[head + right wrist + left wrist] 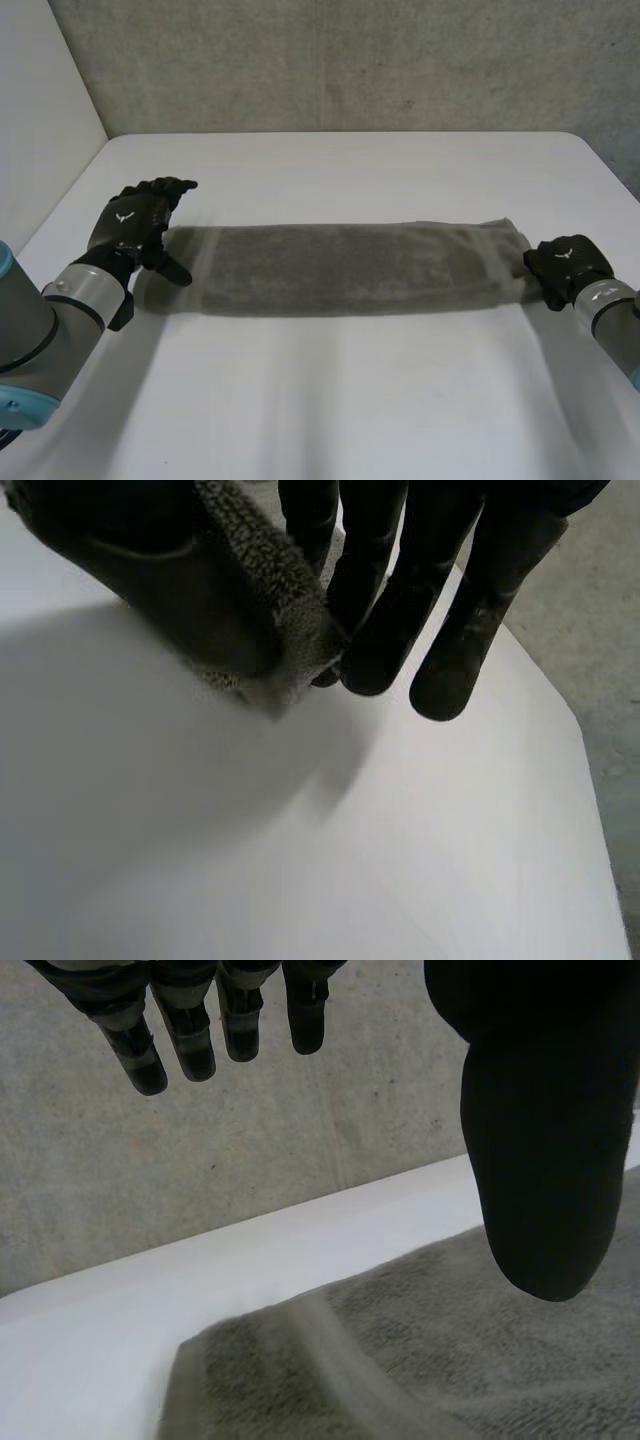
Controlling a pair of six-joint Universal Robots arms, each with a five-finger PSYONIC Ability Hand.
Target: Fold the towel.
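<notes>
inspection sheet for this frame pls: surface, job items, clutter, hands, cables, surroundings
surface: white table, bare apart from the towel.
job's things: grey towel, a long narrow strip lying flat across the table between the two hands.
clutter: nothing seen.
hands: left hand at the towel's left end, fingers straight, thumb over the cloth, not gripping. Right hand pinches the towel's right end between thumb and fingers.
cables: nothing seen on the table.
surroundings: grey concrete wall behind the table, white panel on the left side.
</notes>
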